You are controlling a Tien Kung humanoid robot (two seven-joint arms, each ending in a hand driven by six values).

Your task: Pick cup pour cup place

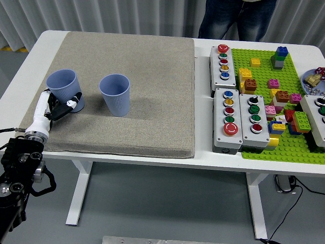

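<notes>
My left hand (pixel 57 108) has its fingers curled round the near cup (pixel 64 90) low down; thin, light, crushable, so gentle mid-wall pressure seems wise.

1. A white rectangular worktop (pixel 167 161) with rounded corners stands on white metal legs (pixel 81 190).
2. Grey smooth flooring (pixel 167 203) lies beneath it.
3. A pale pleated curtain (pixel 127 15) hangs behind the far side.
4. Black cables (pixel 297 198) trail on the floor by the right leg.
5. A yellow floor stripe (pixel 6 48) shows at the left edge.
6. Lighting is even and soft.
</notes>
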